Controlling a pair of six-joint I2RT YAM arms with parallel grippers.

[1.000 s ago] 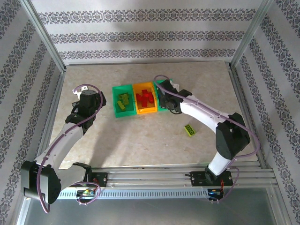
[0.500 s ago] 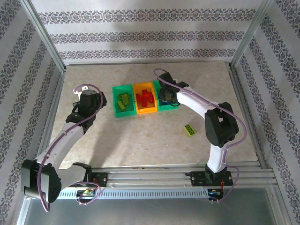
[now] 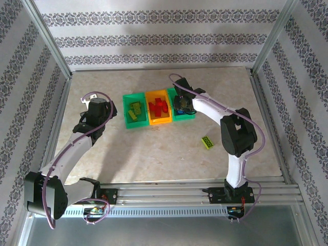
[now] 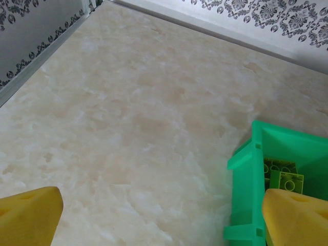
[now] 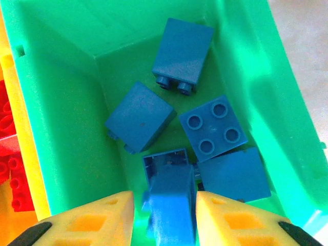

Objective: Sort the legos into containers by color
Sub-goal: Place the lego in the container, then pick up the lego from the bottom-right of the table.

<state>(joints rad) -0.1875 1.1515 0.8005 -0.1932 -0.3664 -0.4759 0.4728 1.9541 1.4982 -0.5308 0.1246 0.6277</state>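
My right gripper (image 5: 164, 199) hangs inside the right bin (image 5: 66, 123), low in the wrist frame, with a blue brick (image 5: 171, 215) between its fingers. The brick touches the finger on the right. A sliver of green shows beside the other finger, so I cannot tell whether I am clamped on it or have let go. Both fingers and the brick's near end are cut off by the bottom edge. More blue bricks (image 5: 141, 117) lie loosely spread on the bin floor above it, and the bin walls stand close on either side. At the far left edge, red bricks (image 5: 9, 169) are cut off.

From above, this gripper covers much of the right bin, which ends the row beside the orange bin (image 3: 160, 122) and the left bin (image 3: 134, 124). A loose brick (image 3: 207, 142), yellow-green, lies right of centre on the table (image 3: 154, 154), apart from the bins. Bare marble runs from it down to the rail (image 3: 164, 190).

My left gripper (image 4: 164, 220) is spread wide, with one finger in each lower corner of its frame, both cut off. Bare table runs to the wall (image 4: 36, 31) at upper left. The left bin's corner juts in at lower right, just beside one finger, which hides part of the yellow-green bricks (image 4: 284, 179) inside.
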